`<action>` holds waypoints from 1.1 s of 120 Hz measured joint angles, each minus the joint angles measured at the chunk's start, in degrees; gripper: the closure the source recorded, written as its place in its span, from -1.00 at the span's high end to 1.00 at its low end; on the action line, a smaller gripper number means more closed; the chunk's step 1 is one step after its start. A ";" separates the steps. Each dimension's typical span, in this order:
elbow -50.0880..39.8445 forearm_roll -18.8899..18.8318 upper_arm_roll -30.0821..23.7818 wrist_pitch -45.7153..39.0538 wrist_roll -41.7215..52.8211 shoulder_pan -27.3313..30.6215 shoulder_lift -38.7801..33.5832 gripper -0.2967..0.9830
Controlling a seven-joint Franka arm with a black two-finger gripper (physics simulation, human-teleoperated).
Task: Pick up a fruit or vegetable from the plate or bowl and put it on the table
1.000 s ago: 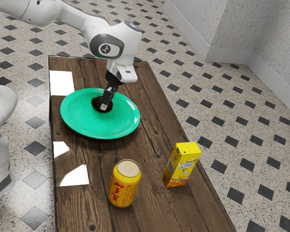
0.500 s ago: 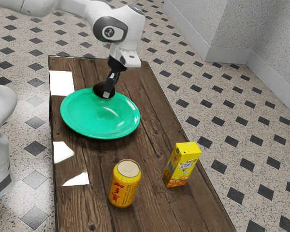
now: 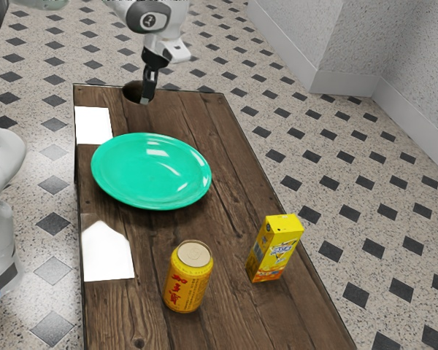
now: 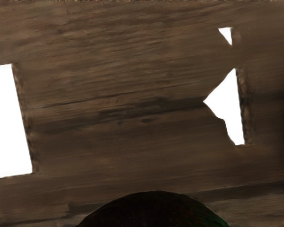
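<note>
The dark fruit has moved away from the plate; the claw grips it over the worktop, at the far end, likely for a clear set-down.

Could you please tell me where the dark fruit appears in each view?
Exterior view: the dark fruit is at the gripper, beyond the green plate.
Wrist view: it is the large dark curve, cut off by the picture's edge.
Shared landmark: the brown wooden table.
</note>
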State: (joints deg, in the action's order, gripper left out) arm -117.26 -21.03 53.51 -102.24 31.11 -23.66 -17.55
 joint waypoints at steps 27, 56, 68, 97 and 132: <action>-3.94 0.13 2.36 -11.33 -0.20 -0.28 1.55 -0.12; -8.03 -0.18 4.88 -18.54 -1.45 -0.39 2.48 -0.16; -8.19 -0.35 6.14 -19.90 -2.06 -0.37 2.61 -0.16; -9.98 -0.06 6.46 -22.86 -3.15 -0.53 3.20 0.14; 21.26 5.21 -5.65 0.67 -2.74 -0.65 3.42 0.46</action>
State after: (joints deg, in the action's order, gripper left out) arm -96.00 -15.82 47.86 -101.57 28.38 -24.31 -14.13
